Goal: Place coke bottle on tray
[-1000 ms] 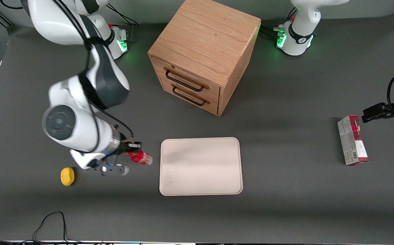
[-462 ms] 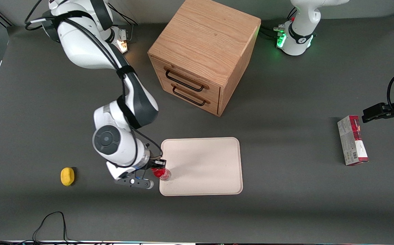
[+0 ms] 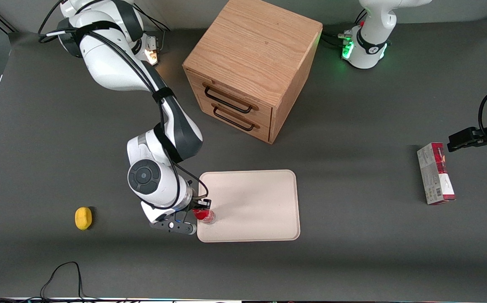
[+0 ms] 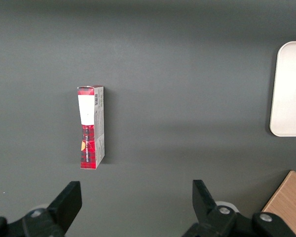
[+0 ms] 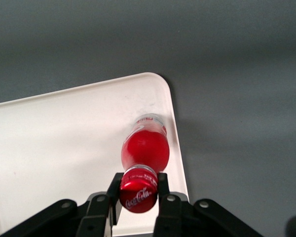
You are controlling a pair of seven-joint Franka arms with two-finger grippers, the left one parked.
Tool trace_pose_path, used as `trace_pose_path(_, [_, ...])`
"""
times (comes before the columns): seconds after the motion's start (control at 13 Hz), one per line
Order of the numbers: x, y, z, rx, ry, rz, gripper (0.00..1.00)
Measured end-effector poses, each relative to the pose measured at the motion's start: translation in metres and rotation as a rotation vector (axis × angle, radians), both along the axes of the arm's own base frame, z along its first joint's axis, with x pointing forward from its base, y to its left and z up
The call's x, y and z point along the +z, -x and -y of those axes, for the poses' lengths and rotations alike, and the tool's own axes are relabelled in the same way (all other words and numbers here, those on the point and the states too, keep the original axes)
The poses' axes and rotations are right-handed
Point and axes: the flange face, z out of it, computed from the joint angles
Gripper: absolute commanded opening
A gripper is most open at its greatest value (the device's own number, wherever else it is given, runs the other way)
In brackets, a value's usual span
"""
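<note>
The coke bottle [image 3: 204, 215] is small and red with a red cap and a clear base. It stands upright on the cream-white tray [image 3: 260, 198], close to the tray's corner nearest the front camera at the working arm's end. My right gripper [image 3: 201, 209] is shut on the bottle's cap from above. In the right wrist view the cap sits between the two black fingers of the gripper [image 5: 138, 193], the bottle [image 5: 144, 148] reaches down to the tray [image 5: 59, 138], and its base stands just inside the tray's rim.
A wooden drawer cabinet [image 3: 251, 67] stands farther from the front camera than the tray. A small yellow object [image 3: 83, 218] lies toward the working arm's end. A red-and-grey carton [image 3: 435, 173] lies toward the parked arm's end and shows in the left wrist view [image 4: 91, 127].
My right gripper carried the bottle from the bare table beside the tray onto the tray's near corner. The bottle stayed about upright. In the last half second it shifted only slightly.
</note>
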Motion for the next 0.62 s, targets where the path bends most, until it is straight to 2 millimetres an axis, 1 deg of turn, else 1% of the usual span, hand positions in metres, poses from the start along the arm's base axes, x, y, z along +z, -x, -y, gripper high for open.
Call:
trace_pose_path(0.08, [-0.0001,-0.0001,-0.0003,0.0,0.0,0.0,0.37])
trace_pose_path(0.15, [-0.0007,-0.0003,-0.0005,0.0,0.0,0.0,0.99])
trace_pose_path(0.31, [-0.0008,-0.0006,-0.0008,-0.001,0.0,0.002,1.0])
trace_pose_path(0.62, [0.0066,-0.0019,-0.0025,0.001,-0.006,0.015,1.0])
